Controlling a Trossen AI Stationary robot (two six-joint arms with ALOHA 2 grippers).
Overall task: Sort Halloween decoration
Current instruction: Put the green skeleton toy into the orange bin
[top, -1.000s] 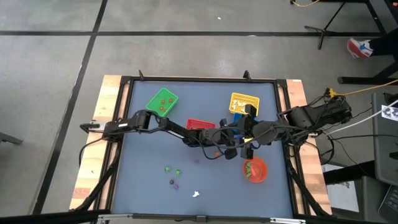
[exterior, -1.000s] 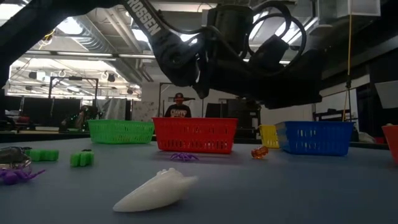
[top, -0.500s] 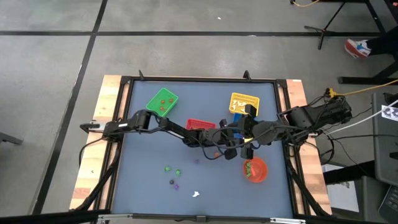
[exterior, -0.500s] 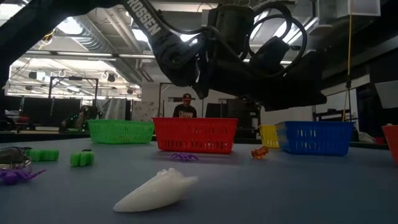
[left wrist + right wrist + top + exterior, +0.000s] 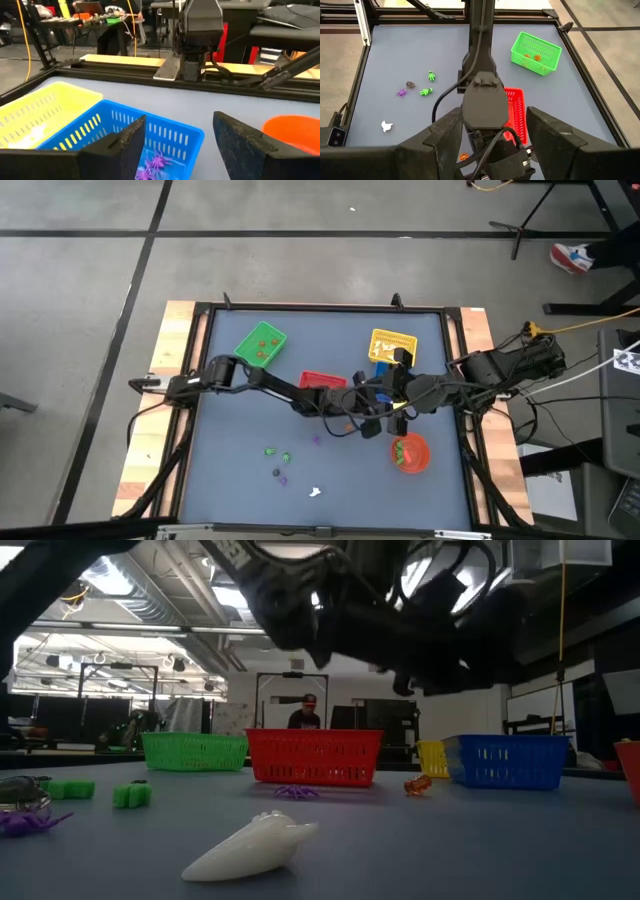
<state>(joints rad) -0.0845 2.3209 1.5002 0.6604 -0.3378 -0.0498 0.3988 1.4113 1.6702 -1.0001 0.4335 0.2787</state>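
Observation:
My left gripper [image 5: 182, 145] hangs open just above the blue basket [image 5: 165, 135] at mid-table, touching nothing. Purple spider trinkets [image 5: 152, 166] lie inside that basket. My right gripper [image 5: 500, 135] hovers open and high above the left arm's wrist [image 5: 482, 105]. Loose Halloween decoration lies on the mat: two green figures [image 5: 431, 76] [image 5: 425, 92], a purple spider [image 5: 401, 92], a dark piece [image 5: 410, 84], a white ghost [image 5: 250, 845], an orange piece [image 5: 418, 784] and another purple spider [image 5: 295, 792]. In the high view the two grippers [image 5: 366, 412] [image 5: 392, 398] overlap.
The green basket [image 5: 261, 344] with orange bits stands far left, the red basket [image 5: 322, 380] beside the left arm, and the yellow basket [image 5: 392, 343] behind the blue one. A red bowl [image 5: 410, 453] sits near right. People show in the room beyond the table.
My left arm has risen a little over the blue basket; in the low view its dark bulk stands higher than before. The right arm has kept still.

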